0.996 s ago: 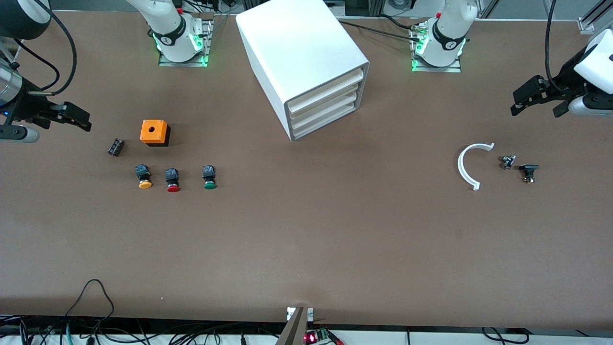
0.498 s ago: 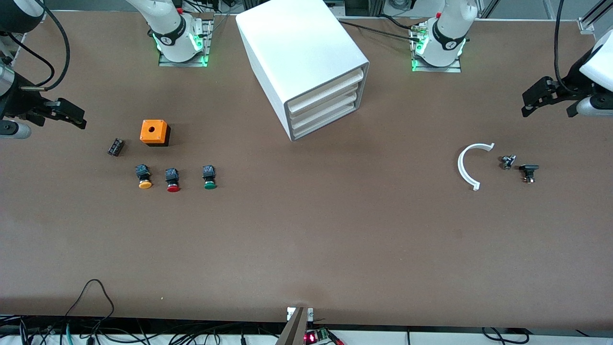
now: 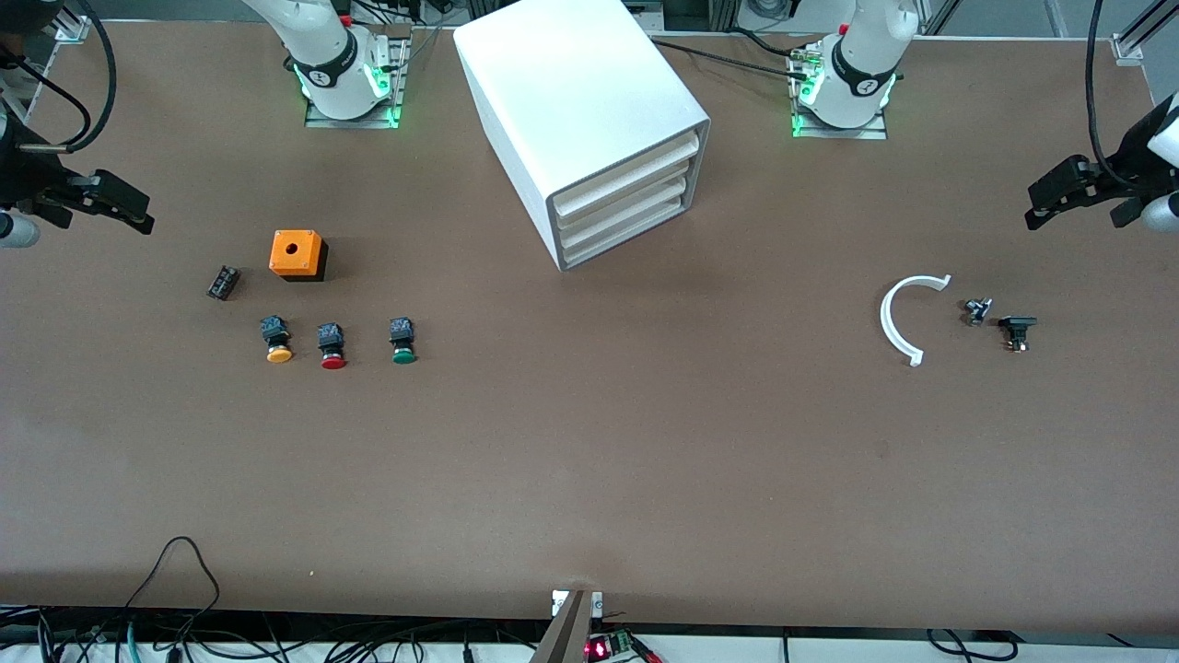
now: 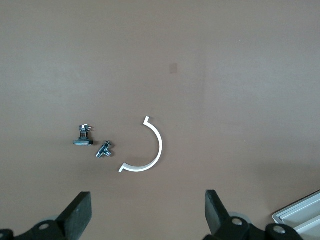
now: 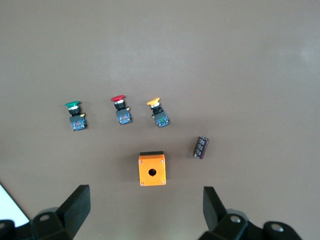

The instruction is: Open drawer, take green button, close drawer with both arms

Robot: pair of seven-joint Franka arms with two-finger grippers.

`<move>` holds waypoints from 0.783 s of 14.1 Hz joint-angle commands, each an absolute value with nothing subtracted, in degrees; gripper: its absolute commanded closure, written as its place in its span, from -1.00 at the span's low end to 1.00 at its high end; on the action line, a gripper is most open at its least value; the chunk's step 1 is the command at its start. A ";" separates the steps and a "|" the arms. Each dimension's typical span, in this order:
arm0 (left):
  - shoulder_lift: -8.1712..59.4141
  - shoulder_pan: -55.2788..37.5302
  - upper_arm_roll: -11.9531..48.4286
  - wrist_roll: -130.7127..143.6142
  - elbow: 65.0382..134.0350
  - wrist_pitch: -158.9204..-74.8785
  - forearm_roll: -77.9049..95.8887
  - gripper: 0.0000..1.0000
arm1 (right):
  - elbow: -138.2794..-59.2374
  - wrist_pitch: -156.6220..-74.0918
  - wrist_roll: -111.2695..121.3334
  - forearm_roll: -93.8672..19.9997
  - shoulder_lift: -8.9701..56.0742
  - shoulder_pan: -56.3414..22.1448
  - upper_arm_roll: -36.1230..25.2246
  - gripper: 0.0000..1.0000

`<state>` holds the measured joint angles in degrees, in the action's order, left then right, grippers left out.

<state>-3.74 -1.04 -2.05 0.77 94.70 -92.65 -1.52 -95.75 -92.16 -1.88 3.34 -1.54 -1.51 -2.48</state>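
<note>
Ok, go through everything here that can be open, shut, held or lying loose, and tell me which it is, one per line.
Lowest drawer: shut, like the two above it.
Green button: lying on its side on the table, not held.
Left hand: open, empty, at the left arm's end of the table.
Right hand: open, empty, at the right arm's end of the table.

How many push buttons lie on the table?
3, in one row nearer the front camera than the orange box: orange-capped button, red-capped button, green-capped button.
</note>
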 commanded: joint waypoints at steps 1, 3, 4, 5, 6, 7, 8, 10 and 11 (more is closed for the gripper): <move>-2.82 -1.41 -2.29 0.18 93.16 -91.32 -2.11 -1.00 | -95.10 -90.35 -1.23 2.99 -2.19 -1.67 -2.64 -1.00; -2.81 -1.41 -2.29 0.18 93.16 -91.32 -2.11 -1.00 | -95.19 -90.27 -1.23 2.99 -2.64 -1.67 -2.55 -1.00; -2.81 -1.41 -2.29 0.18 93.16 -91.32 -2.11 -1.00 | -95.27 -90.35 -1.23 3.08 -2.90 -1.58 -2.64 -1.00; -2.73 -1.41 -2.29 0.18 93.16 -91.32 -2.02 -1.00 | -95.62 -90.26 -1.23 3.16 -3.25 -1.67 -2.64 -1.00; -2.72 -1.41 -2.29 0.26 93.16 -91.23 -2.02 -1.00 | -96.23 -90.18 -1.23 3.25 -4.12 -1.58 -2.64 -1.00; -2.72 -1.41 -2.29 0.26 93.16 -91.14 -2.02 -1.00 | -97.37 -90.44 -1.32 3.25 -4.83 -1.58 -2.64 -1.00; -2.72 -1.41 -2.29 0.52 93.16 -90.88 -2.02 -1.00 | -98.51 -91.05 -1.32 3.25 -5.62 -1.58 -2.64 -1.00; -2.73 -1.41 -2.29 0.62 93.16 -90.44 -1.67 -1.00 | -102.11 -93.33 -1.32 3.25 -7.99 -1.58 -2.64 -1.00; -2.72 -1.41 -2.29 0.70 93.16 -90.35 -1.67 -1.00 | -104.22 -95.25 -1.32 3.25 -9.48 -1.58 -2.64 -1.00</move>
